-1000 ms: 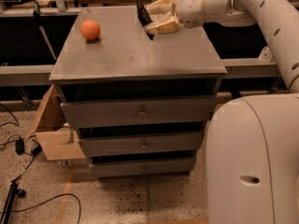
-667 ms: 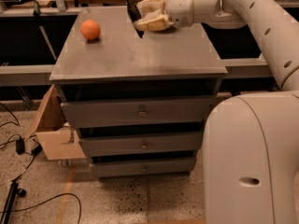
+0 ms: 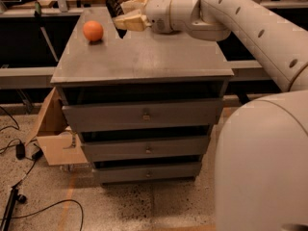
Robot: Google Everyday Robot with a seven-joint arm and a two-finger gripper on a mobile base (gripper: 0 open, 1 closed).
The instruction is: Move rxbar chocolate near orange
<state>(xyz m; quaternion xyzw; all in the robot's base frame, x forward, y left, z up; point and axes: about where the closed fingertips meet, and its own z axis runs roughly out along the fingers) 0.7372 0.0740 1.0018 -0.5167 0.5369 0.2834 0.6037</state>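
The orange [image 3: 93, 31] sits at the back left of the grey cabinet top [image 3: 144, 57]. My gripper [image 3: 126, 13] is above the back middle of the top, just right of the orange, and is shut on the rxbar chocolate [image 3: 113, 5]. The dark bar stands on edge in the fingers and is held off the surface. Its middle is partly hidden by the cream fingers [image 3: 131, 22].
The cabinet has several drawers [image 3: 144, 117] below the top. An open cardboard box [image 3: 53, 138] stands on the floor at the left, with cables [image 3: 19, 150] beside it. Rails and shelving run behind the cabinet. My white upper arm fills the right foreground.
My gripper has moved left across the back of the cabinet top with the bar in it, closer to the orange. The orange has not moved.
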